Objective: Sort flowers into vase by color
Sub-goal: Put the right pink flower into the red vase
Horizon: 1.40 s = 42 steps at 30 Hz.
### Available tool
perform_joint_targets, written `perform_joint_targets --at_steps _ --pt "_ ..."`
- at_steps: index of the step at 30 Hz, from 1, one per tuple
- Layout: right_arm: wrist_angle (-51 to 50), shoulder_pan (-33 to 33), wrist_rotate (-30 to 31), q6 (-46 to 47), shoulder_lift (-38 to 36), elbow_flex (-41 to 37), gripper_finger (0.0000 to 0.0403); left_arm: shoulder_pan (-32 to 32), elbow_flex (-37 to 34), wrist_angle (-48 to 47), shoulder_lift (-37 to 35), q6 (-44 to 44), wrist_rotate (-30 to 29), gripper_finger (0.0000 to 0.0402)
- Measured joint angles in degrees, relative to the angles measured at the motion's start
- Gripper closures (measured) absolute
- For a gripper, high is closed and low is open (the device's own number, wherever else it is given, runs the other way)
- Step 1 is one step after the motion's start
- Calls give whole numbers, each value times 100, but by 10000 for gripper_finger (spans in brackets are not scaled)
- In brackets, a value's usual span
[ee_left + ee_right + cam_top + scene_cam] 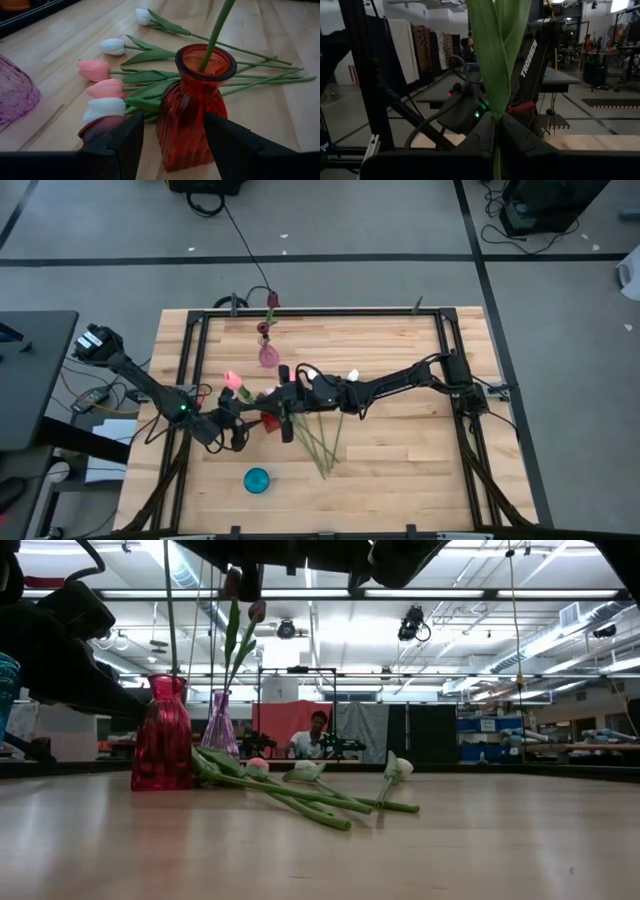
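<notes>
Left gripper (170, 145): a little above the table, fingers spread apart either side of the red vase (192, 107), not closed on it. Right gripper (496, 131): reaching in over the table centre, clenched on an upright green stem (495, 50) whose lower end stands in the red vase mouth. Loose flowers (107, 90): lying flat beside the vase, heads toward 12 o'clock, stems toward 6 o'clock. Pink vase (220, 725): farther back, holding tulips upright. Teal vase (257, 480): at 6 o'clock on the table (400, 480).

The red vase (196, 107) is translucent with twisted ribbing; the purple vase (14, 95) is ribbed too. Loose tulips (107, 89) lie in white, pink and dark maroon (all green-stemmed) on the pale wood-grain worktop (280, 125). A teal cup (257, 479) sits apart.
</notes>
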Motion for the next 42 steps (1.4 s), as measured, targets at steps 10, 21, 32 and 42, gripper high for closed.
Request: perform_joint_targets --at_steps 10,21,32,42 --pt "-785 -50 -22 384 1 -58 347 0 0 -4 0 22 425 188" --pt "-3310 -183 -501 556 0 336 252 0 0 6 0 -45 446 188" --pt "-5404 -112 -200 385 -76 998 247 -232 -2 115 -23 -107 316 188" --pt "-6021 102 440 400 -494 829 247 -605 -9 -50 -534 33 -176 188"
